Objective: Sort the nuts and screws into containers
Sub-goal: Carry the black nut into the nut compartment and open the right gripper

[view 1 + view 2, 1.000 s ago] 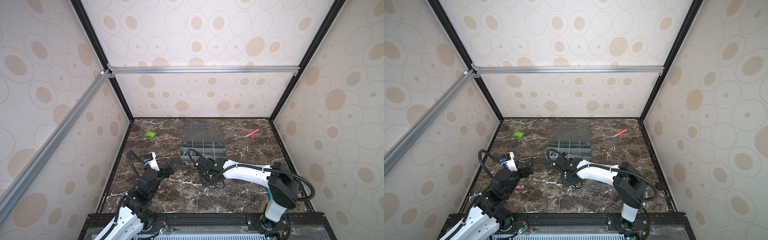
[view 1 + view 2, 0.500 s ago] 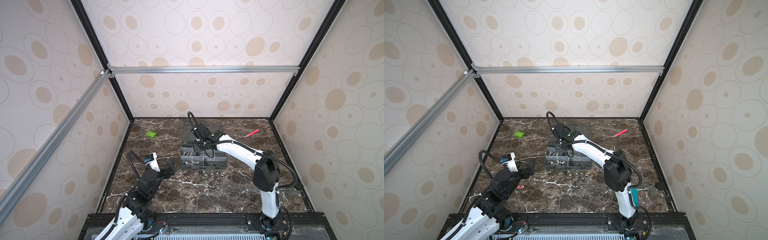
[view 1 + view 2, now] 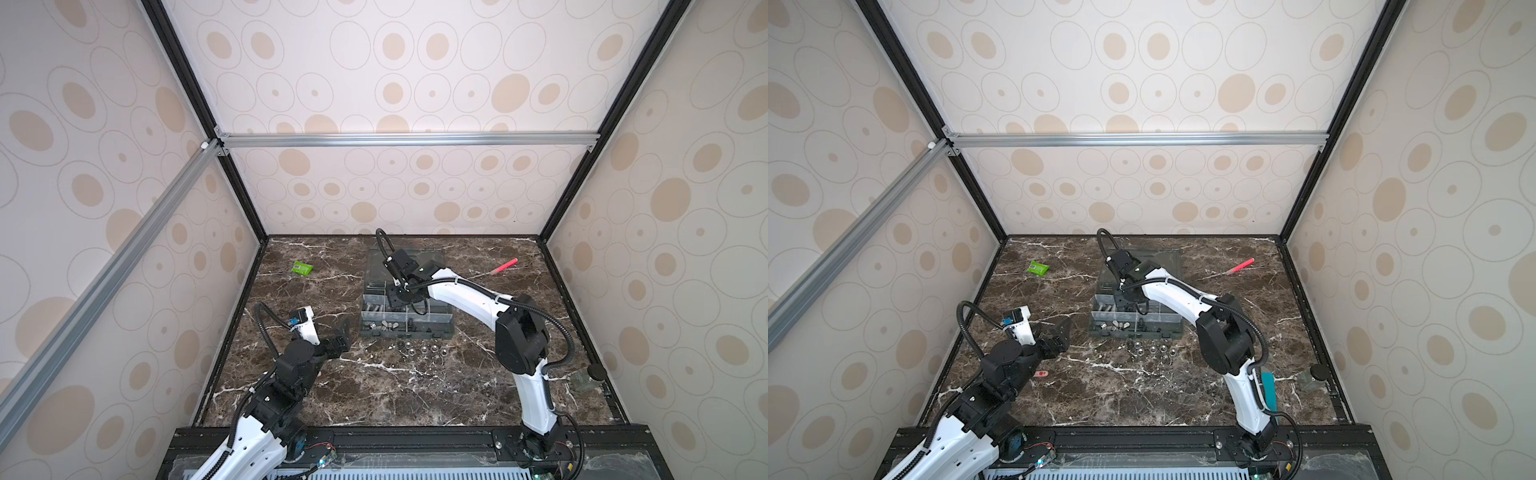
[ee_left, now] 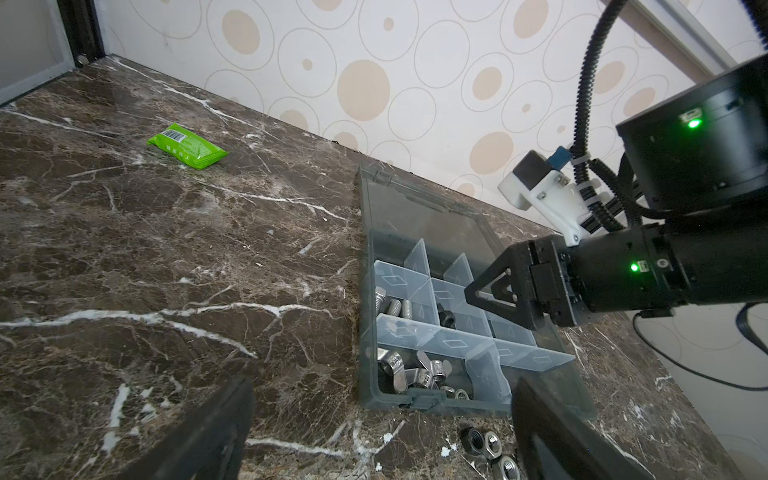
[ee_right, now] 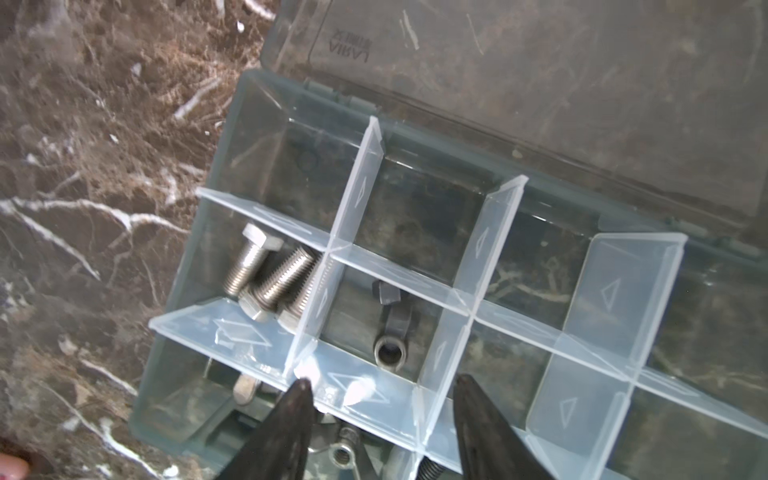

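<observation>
Lower left, the left claw (image 3: 341, 336) hangs released and empty; at centre the right claw (image 5: 382, 381), jaws parted on nothing, hovers over the containers (image 3: 407, 332), where dark nuts lie one cell from the silver screws (image 5: 266, 274). Done well, it should lift straight clear of the partitions before descending on the loose nuts (image 3: 424, 349) lying just below them in the frame. The dark marble tabletop (image 3: 374, 395), walled by circle-patterned panels, also bears a green packet (image 3: 302, 268) and a red pen (image 3: 503, 266).
</observation>
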Robot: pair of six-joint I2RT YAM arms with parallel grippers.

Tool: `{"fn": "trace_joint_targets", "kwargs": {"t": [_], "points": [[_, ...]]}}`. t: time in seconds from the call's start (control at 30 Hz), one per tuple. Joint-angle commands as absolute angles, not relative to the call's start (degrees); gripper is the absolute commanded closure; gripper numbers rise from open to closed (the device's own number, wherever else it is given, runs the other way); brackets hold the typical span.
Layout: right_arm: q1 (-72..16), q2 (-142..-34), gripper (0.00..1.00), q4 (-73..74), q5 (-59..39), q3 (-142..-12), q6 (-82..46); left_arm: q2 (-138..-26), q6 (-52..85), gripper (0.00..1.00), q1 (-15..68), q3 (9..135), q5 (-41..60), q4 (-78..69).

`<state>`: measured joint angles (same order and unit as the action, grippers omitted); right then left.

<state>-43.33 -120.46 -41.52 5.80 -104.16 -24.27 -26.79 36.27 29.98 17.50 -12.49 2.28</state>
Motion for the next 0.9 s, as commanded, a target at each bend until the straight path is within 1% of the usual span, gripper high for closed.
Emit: {"fn": "trace_joint_targets", "kwargs": {"t": [0.0,0.5,0.7,0.87], "points": [[-43.4,-120.5,0.4,-42.7,5.8,-105.6,-24.0,-26.4,37.3,0.03,29.6,17.8,-12.6,2.9],[-43.4,-120.1,0.39,-42.8,4.9,-104.9,-24.0,-26.9,36.7,0.03,29.6,17.9,-11.2,2.0],[-43.2,-118.4,0.39,-42.2,5.5,-103.4,-24.0,-28.5,36.0,0.06,29.6,18.2,-9.9,1.6],[-43.2,-115.7,0.39,-41.3,6.3,-100.5,-24.4,-31.4,35.8,0.09,29.6,18.3,-6.6,0.4]]}}
